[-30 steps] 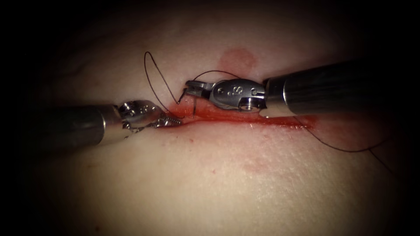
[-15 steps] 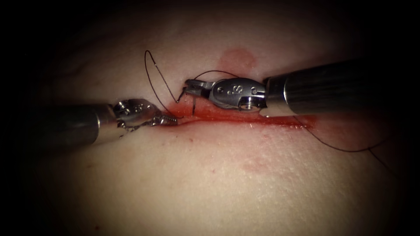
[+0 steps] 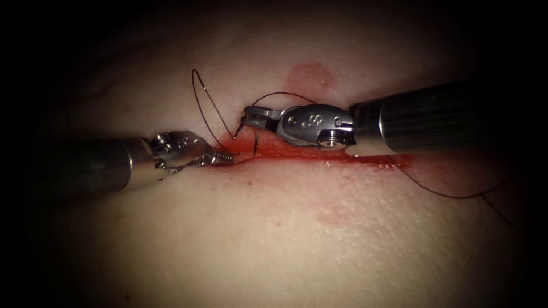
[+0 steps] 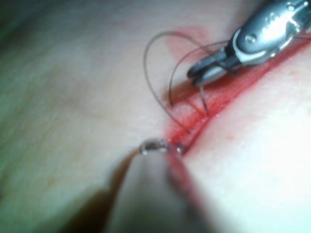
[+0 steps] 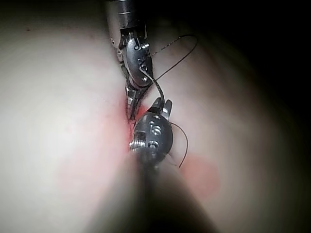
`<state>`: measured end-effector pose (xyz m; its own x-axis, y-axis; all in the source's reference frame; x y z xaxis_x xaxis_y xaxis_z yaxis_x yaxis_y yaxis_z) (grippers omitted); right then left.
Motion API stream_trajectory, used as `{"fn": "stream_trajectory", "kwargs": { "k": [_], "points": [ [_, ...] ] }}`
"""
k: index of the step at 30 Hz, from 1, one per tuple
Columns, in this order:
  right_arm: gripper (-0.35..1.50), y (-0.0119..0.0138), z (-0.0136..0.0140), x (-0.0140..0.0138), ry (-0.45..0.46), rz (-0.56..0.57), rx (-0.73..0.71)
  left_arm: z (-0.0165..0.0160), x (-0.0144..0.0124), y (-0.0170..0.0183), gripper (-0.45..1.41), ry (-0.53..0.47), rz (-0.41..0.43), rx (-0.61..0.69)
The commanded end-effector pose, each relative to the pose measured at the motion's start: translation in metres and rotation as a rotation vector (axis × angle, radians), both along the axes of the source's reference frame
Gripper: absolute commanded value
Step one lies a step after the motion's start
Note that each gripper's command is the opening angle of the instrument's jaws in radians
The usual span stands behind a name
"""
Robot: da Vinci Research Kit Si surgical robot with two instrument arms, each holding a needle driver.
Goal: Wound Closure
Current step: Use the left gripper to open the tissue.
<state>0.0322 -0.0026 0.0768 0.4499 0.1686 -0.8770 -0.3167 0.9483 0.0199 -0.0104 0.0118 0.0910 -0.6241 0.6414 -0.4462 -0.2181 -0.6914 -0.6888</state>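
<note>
My right tool (image 3: 246, 121) has its jaws clamped on the needle (image 3: 254, 140) near its upper end; the needle hangs toward six o'clock, tip at the cut (image 3: 319, 157) in the tissue (image 3: 285, 228). My left tool (image 3: 224, 157), jaws together and holding nothing, rests at the cut's nine o'clock end. Thread (image 3: 201, 105) loops toward eleven o'clock.

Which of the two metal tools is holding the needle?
The right arm's tool, coming in from the picture's right. Its jaws are shut on the needle, which points down into the cut. The left arm's tool rests at the cut's left end.
</note>
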Motion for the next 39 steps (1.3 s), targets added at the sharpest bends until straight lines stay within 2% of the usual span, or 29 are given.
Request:
{"fn": "stream_trajectory", "kwargs": {
  "k": [1, 8, 12, 24, 33, 35, 37, 39],
  "points": [
    [-0.35, -0.0003, 0.0006, 0.0006, 0.002, -0.001, 0.002, 0.0006, -0.0005, -0.0002, -0.25, -0.002, 0.001, 0.001],
    [-0.35, -0.0003, 0.0006, 0.0006, 0.002, -0.001, 0.002, 0.0006, -0.0005, -0.0002, -0.25, -0.002, 0.001, 0.001],
    [-0.35, -0.0003, 0.0006, 0.0006, 0.002, -0.001, 0.002, 0.0022, -0.0004, 0.0004, -0.32, -0.013, -0.043, -0.01],
    [-0.35, -0.0003, 0.0006, 0.0006, 0.002, -0.001, 0.002, 0.0069, -0.0001, 0.0028, -0.35, 0.009, -0.062, -0.028],
    [-0.35, -0.0003, 0.0006, 0.0006, 0.002, -0.001, 0.002, 0.006, 0.0002, 0.0026, -0.35, 0.005, -0.052, -0.037],
    [-0.35, -0.0005, 0.0007, 0.0006, -0.018, -0.097, -0.023, 0.0057, 0.0, 0.0023, -0.35, -0.001, -0.045, -0.034],
    [-0.35, -0.0012, 0.0011, 0.0006, -0.045, -0.142, -0.009, 0.0056, 0.0, 0.0022, -0.35, -0.003, -0.044, -0.032],
    [-0.35, -0.003, 0.002, 0.0007, -0.008, -0.161, 0.024, 0.0052, -0.0002, 0.0018, -0.35, -0.01, -0.036, -0.029]
  ]
}}
